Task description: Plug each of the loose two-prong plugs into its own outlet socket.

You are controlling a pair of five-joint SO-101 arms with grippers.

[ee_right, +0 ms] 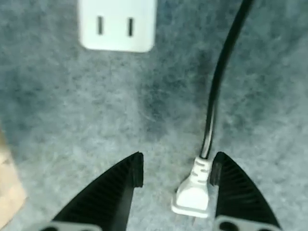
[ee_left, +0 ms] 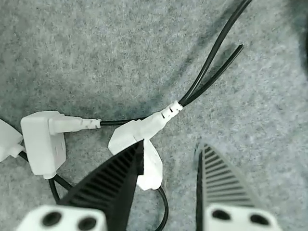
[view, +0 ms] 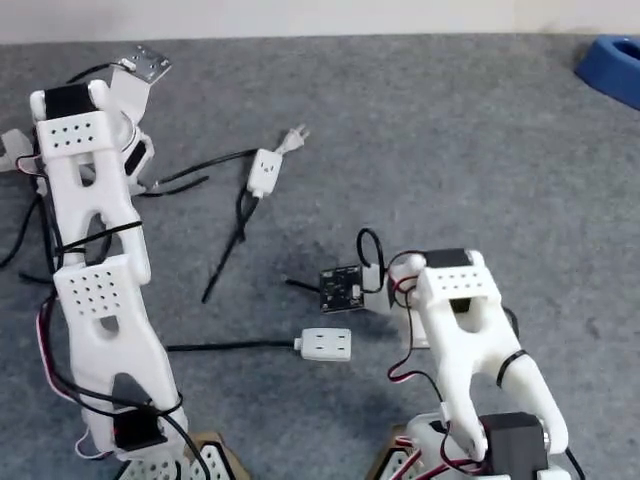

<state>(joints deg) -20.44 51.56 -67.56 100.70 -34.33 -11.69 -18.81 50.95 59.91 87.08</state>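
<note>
Left gripper point(ee_left: 171, 147) spread open over a white plug point(ee_left: 150, 166) on grey carpet point(ee_left: 96, 48).
One black ribbed finger point(ee_left: 113, 180) overlaps the plug's body, while the other stands apart over bare carpet. The plug's black cord point(ee_left: 211, 62) runs off alongside a second one. Just beside the plug lies a white outlet socket point(ee_left: 41, 142).

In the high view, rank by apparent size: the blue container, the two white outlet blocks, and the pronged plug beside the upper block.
Largest: blue container, though the frame edge cuts it off.
Next: lower block and upper block, alike, so unranked.
Smallest: pronged plug.
</note>
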